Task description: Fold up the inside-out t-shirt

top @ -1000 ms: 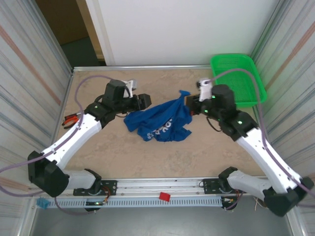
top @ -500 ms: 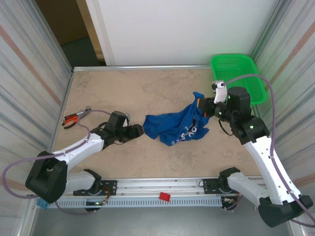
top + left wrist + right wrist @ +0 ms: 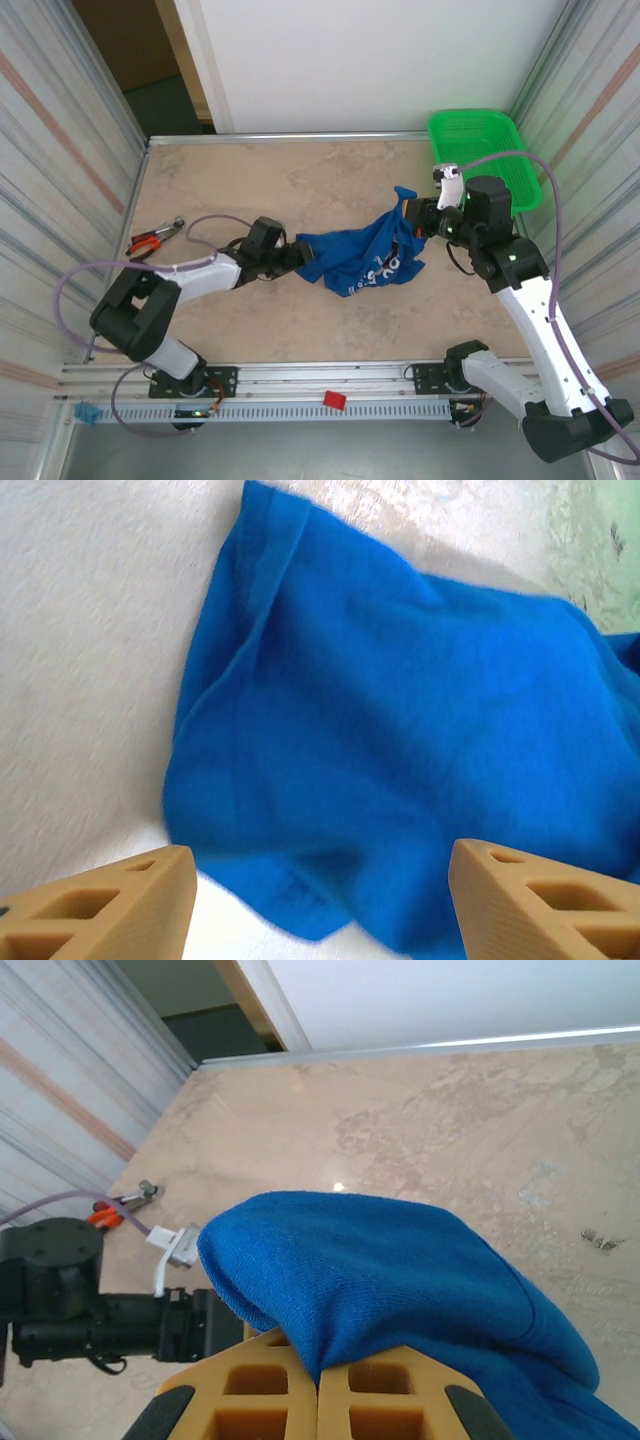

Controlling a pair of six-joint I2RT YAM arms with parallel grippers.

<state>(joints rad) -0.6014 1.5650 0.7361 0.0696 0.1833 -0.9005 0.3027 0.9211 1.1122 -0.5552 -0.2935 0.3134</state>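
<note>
Two arms reach inward over the beige, stone-patterned worktop [image 3: 250,180]. Farthest left, close to the side wall, lies a small pair of orange-handled metal pliers [image 3: 150,238], well apart from the cloth.

The left arm lies low along the surface, and the left pincer [image 3: 288,256] sits right at the left edge of the royal-blue soft cloth t-shirt [image 3: 355,255]. In the left wrist view this pincer [image 3: 320,870] stands wide, with its tan fingers [image 3: 110,905] in the two lower corners. A hemmed edge of the shirt [image 3: 400,730] spreads on the worktop ahead of and between them. I cannot tell whether either finger touches the cloth.

The shirt is a crumpled heap in the middle of the worktop, a little right of centre, with white printed lettering on the face turned toward the arm bases. Its right end rises to a peak at the right pincer [image 3: 414,219].

In the right wrist view that pincer [image 3: 318,1380] is closed tight on a fold of the shirt [image 3: 380,1270], which drapes over its pressed-together fingers. The pliers [image 3: 120,1203] lie beyond.

Farthest right, a green plastic mesh basket [image 3: 485,160] sits in the back right corner, behind the right arm.
</note>
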